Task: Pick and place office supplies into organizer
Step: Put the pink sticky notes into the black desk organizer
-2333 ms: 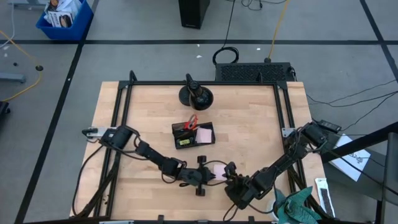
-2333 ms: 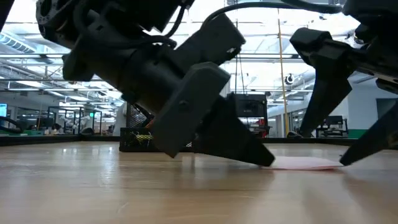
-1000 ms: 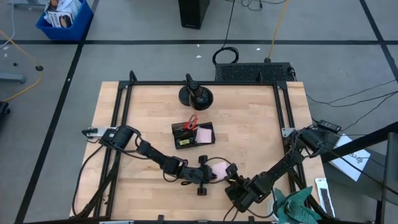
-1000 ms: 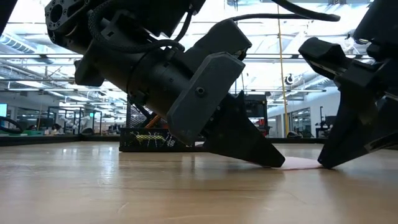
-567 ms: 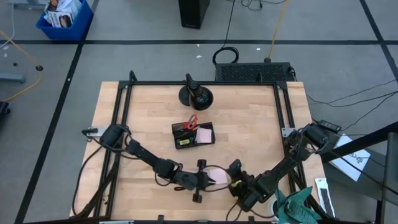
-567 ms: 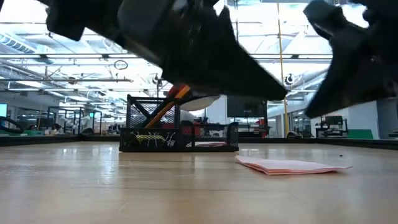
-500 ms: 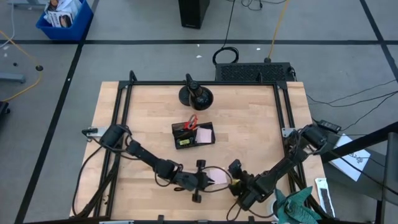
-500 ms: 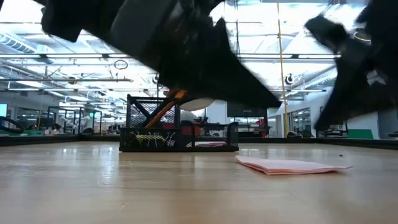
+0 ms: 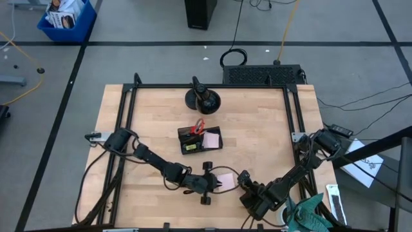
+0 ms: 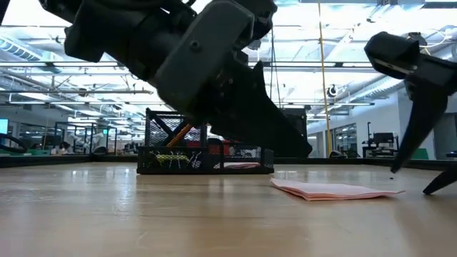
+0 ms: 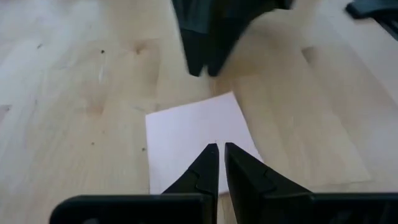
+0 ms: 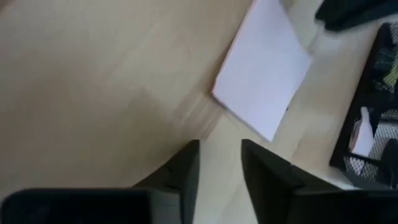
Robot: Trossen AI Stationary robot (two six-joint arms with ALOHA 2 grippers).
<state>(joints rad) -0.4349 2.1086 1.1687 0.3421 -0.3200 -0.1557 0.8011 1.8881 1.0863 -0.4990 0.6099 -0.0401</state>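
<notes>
The pink sticky-note pad (image 9: 224, 181) lies flat on the wood near the table's near edge, also seen in the low view (image 10: 332, 190) and both wrist views (image 11: 196, 146) (image 12: 264, 74). My left gripper (image 9: 215, 183) hovers just above the pad's left part, fingers shut (image 11: 221, 152) and clear of it (image 10: 305, 151). My right gripper (image 9: 245, 179) stands to the pad's right, open (image 12: 219, 155), its tips low by the table (image 10: 410, 180). The black mesh organizer (image 9: 200, 140) sits mid-table, holding red-handled scissors, pencils and a pink pad.
A round black stand base (image 9: 203, 98) stands at the far middle of the table. Black frame rails (image 9: 125, 129) run along the table's sides. A green cloth (image 9: 309, 212) lies off the near right corner. Bare wood lies between the pad and the organizer (image 10: 203, 158).
My left gripper, whose tips were down on the pad, has lifted off it and hangs above it. My right gripper has pulled away from the pad's right edge toward the table's right. The pad now lies uncovered, a little nearer the near edge.
</notes>
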